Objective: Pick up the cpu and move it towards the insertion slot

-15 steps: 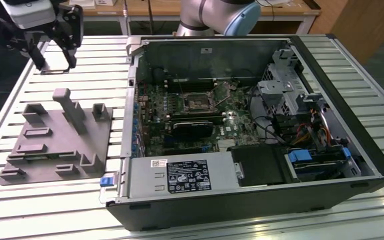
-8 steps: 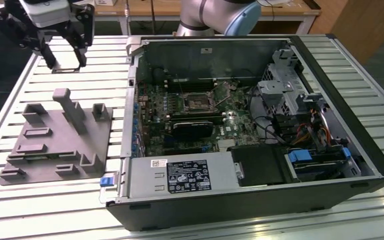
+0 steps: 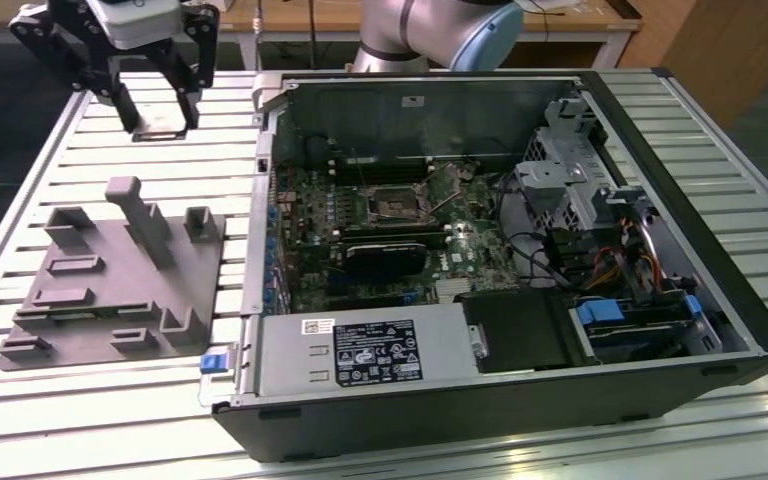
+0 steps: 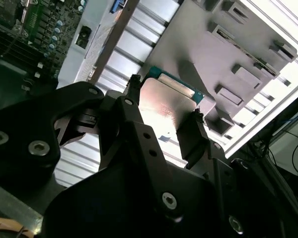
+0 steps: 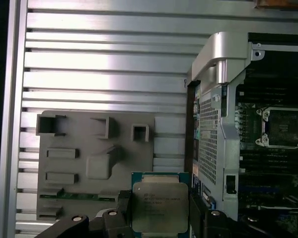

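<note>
The cpu point(image 3: 161, 130) is a small flat square chip with a silver metal top, raised above the slatted table at the exterior view's far left. My gripper point(image 3: 160, 124) is shut on it, one black finger on each side. In both wrist views the cpu point(image 5: 159, 207) point(image 4: 165, 105) sits level between the fingers point(image 5: 123, 204). The insertion slot point(image 3: 391, 205) is a square socket with a dark centre and a silver frame on the motherboard inside the open case, well off to the exterior view's right of the gripper. The first wrist view also has the insertion slot point(image 5: 281, 127).
A grey fixture plate point(image 3: 97, 300) with upright blocks lies on the table below the gripper in the exterior view. The open computer case wall point(image 3: 267, 150) stands between gripper and socket. A black card point(image 3: 384, 258), power supply point(image 3: 357, 352) and drive cage point(image 3: 584, 190) crowd the case.
</note>
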Motion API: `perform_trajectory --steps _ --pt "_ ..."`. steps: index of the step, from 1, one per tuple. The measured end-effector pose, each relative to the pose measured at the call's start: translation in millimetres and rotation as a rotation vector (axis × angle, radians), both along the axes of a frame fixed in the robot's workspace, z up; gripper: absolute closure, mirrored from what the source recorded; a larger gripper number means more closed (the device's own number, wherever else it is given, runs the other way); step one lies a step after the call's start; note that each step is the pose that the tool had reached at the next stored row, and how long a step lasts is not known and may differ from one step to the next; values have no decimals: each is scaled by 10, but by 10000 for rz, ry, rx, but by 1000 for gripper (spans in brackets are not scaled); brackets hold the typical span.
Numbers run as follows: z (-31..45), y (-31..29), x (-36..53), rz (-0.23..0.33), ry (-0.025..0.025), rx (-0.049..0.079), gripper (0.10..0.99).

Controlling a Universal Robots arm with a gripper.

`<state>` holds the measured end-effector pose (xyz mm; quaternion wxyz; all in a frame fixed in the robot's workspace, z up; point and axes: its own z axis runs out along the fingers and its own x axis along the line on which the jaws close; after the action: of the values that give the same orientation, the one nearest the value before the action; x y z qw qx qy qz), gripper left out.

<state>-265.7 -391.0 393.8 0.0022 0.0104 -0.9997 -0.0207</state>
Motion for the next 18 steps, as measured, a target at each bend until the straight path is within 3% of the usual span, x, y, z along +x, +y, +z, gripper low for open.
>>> perform_trajectory --steps 18 --pt "-3 132 465 0 -1 1 541"
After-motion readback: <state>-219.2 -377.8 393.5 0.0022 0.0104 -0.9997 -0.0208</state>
